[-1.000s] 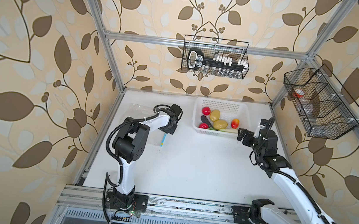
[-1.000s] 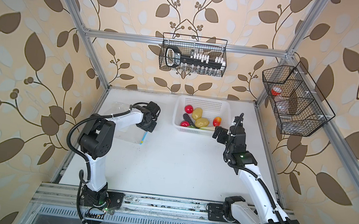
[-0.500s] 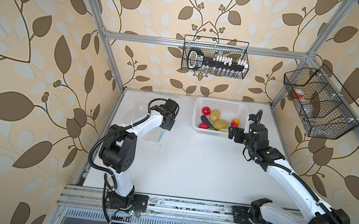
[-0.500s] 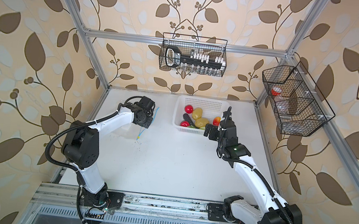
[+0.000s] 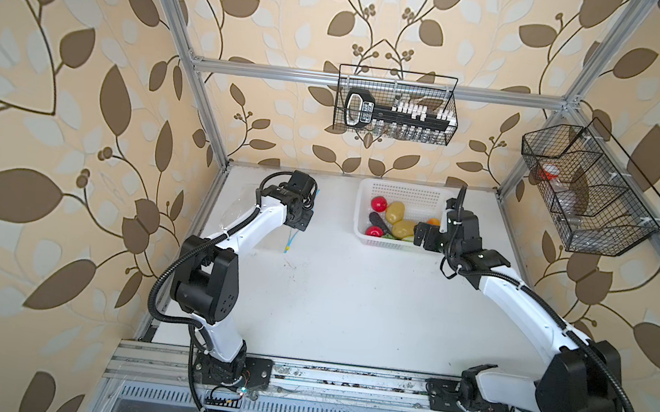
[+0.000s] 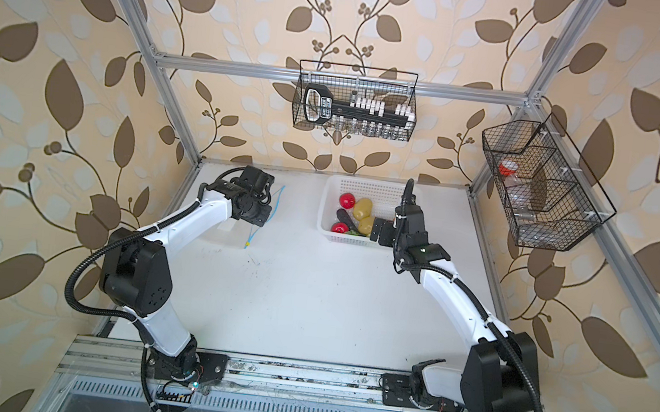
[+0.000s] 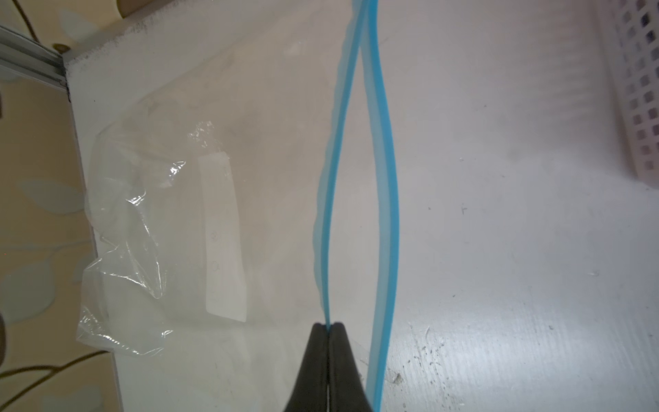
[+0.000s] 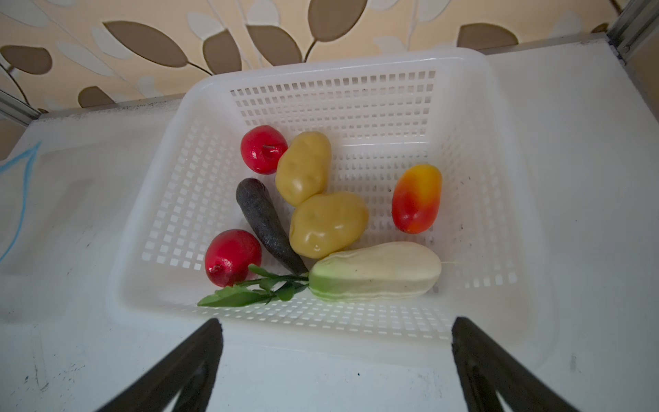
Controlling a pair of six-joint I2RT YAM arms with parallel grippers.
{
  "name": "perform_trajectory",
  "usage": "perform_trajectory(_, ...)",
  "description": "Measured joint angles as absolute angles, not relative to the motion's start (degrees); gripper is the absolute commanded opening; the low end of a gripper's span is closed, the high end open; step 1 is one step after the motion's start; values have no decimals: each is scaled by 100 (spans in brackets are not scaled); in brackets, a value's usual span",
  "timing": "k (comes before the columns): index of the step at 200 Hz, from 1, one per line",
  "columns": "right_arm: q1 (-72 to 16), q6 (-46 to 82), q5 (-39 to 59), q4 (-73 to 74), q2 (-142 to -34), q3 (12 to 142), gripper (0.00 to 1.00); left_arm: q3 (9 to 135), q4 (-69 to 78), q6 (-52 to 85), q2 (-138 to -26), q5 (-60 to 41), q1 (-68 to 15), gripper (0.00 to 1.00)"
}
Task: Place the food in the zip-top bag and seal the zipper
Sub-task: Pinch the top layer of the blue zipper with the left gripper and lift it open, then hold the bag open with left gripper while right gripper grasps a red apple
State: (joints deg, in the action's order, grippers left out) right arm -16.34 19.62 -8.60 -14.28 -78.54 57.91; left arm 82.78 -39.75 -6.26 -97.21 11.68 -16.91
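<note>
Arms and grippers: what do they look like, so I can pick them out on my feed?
Both the left arm and right arm have glossy white link shells with bulky black joint housings. A black corrugated cable conduit loops outside each, tied on with white ties. The left gripper and right gripper have matte black fingers tapering to narrow tips. No markings are legible.

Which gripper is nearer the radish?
Right. Right gripper sits open at the basket edge near the radish; left gripper is across the table, clamped on the zipper.

A white perforated basket (image 5: 383,242) rests on the white table (image 5: 351,309).
</note>
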Motion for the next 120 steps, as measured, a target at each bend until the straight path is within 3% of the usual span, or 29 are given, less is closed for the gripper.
perform_trajectory(66, -1656, 1918, -384, -1446, -9074, 6753, 100, 8729, -4278, -821, -9723, 513, -1688, 0)
perform_trajectory(120, -1900, 1905, -410, -1614, -9826, 7671, 100, 7999, -3868, -906, -9233, 329, -1688, 0)
